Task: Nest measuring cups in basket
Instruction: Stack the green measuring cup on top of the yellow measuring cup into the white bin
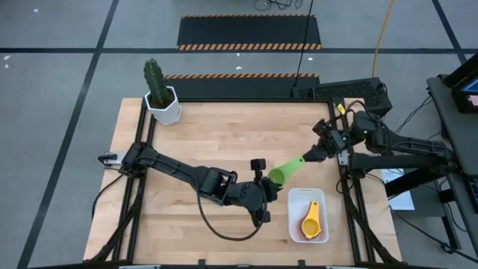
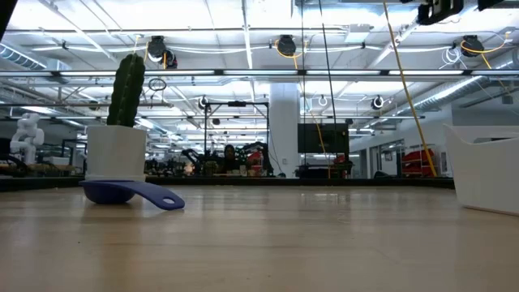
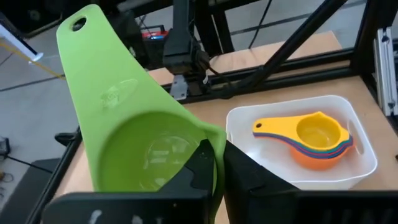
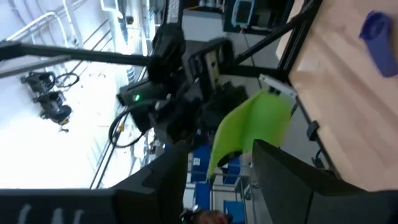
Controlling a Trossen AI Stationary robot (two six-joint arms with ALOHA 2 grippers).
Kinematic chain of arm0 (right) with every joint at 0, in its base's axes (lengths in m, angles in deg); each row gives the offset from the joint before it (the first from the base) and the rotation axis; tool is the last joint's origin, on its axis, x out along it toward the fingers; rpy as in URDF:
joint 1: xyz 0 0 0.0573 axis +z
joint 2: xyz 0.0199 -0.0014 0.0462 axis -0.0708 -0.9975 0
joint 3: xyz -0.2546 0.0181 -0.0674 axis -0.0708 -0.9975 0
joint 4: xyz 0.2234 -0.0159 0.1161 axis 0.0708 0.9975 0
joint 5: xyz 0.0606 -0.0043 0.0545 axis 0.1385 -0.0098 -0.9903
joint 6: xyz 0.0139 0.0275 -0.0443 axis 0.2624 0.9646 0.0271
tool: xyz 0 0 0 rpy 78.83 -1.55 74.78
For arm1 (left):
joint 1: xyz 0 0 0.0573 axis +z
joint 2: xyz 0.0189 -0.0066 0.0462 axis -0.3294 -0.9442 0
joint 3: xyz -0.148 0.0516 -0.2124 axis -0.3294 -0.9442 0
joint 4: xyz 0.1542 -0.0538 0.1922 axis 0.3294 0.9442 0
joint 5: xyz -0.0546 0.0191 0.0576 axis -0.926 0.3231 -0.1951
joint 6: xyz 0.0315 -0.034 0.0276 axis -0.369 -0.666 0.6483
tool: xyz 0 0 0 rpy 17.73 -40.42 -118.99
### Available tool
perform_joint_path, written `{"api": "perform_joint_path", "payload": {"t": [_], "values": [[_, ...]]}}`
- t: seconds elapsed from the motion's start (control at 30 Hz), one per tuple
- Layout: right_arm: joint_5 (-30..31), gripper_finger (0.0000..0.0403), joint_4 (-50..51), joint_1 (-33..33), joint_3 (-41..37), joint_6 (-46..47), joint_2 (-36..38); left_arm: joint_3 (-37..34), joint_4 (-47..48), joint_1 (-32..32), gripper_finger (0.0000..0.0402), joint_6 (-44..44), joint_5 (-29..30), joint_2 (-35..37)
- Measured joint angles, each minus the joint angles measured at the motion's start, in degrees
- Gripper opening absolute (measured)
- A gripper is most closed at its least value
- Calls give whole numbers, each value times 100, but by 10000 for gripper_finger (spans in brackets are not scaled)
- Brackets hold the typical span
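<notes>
Smooth glossy plastic green cup (image 3: 146,146), white basket (image 3: 367,163); matt wooden table (image 1: 216,134).

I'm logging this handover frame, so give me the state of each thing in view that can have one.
green cup: off the table, rim pinched by the left gripper
left gripper: jaws shut on the green cup
right gripper: jaws open around the cup's handle
basket: holds nested cups, yellow on top
blue cup: lying on the table

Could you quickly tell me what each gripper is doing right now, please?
Left gripper: shut on the green measuring cup's rim.
Right gripper: jaws open around the green cup's handle, no grip on it.
</notes>
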Motion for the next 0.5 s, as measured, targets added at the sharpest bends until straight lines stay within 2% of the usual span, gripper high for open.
{"api": "perform_joint_path", "payload": {"t": [0.37,0.5], "values": [[15,170,-271,-52,0,-36,-368,-2,91,141,11,462,-7,0],[23,153,-308,-52,0,-36,-420,-10,331,191,20,550,-8,0]]}}
